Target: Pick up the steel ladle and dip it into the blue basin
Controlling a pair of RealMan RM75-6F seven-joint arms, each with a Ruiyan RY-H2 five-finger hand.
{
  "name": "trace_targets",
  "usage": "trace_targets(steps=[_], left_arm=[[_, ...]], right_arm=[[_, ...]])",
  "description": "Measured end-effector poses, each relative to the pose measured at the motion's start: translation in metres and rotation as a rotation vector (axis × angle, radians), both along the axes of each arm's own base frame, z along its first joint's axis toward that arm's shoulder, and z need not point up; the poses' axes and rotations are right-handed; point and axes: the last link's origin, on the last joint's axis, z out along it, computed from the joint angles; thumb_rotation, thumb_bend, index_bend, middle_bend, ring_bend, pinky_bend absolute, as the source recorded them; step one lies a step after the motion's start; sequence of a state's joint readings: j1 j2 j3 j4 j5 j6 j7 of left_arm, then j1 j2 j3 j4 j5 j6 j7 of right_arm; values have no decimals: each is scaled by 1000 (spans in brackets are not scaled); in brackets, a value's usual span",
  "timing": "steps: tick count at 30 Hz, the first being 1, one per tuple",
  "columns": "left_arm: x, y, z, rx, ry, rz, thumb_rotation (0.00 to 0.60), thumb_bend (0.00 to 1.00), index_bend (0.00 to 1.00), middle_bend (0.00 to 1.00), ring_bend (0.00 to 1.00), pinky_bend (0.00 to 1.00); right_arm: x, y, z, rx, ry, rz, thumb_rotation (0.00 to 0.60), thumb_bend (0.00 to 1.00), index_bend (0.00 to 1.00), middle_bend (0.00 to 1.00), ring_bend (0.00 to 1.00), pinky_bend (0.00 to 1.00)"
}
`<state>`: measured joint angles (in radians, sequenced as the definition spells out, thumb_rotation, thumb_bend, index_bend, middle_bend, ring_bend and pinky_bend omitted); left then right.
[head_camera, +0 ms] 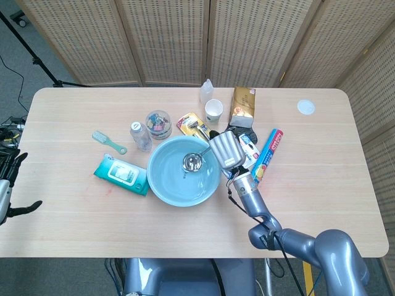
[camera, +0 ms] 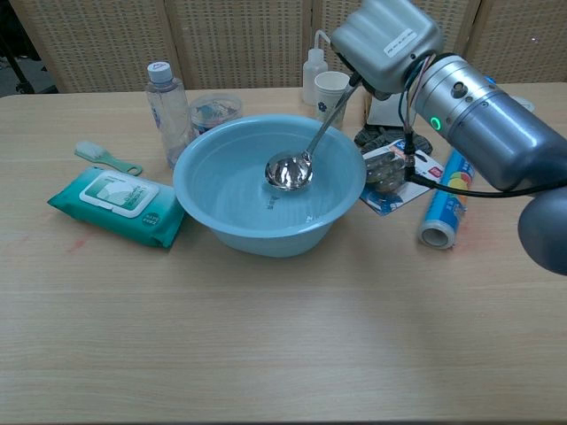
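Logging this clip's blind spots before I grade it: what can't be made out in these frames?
- Right hand fingers on the steel ladle handle: hidden in both views by the hand's own back.
- Whether the ladle touches the blue basin floor: unclear in both views.
- Left hand: cut off by the head view's left edge, absent from the chest view.
- Small print inside the basin: too small.

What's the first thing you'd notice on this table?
The big blue basin in the middle, with a shiny steel ladle dipping into it. The robot's right hand holds the ladle's handle from above the basin's right rim. A green wipes pack lies to the basin's left.
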<state>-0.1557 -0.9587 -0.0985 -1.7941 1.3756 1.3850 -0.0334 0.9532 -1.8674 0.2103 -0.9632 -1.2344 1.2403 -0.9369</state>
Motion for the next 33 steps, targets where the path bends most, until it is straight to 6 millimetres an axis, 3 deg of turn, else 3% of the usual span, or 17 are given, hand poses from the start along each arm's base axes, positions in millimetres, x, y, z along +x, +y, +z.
trace_targets(steps=[7,15,27,33], left_arm=[[0,1,-2,1,6,4,600,0,0,0,0,0],[1,0,-3,2,8,6,600,0,0,0,0,0],[0,0,-2,1,4,13,600,0,0,0,0,0],[0,0,-1,1,2,11,600,0,0,0,0,0]], right_arm=[[-9,4,-8,23,63,36,600,1000,800,1000,994,1000],[-2,16,-14,91,63,31,600,1000,801,1000,994,1000],[2,11,-5,140,-183,-278,600,1000,804,1000,994,1000],[4,8,9,167,-318,-415,600,1000,804,1000,994,1000]])
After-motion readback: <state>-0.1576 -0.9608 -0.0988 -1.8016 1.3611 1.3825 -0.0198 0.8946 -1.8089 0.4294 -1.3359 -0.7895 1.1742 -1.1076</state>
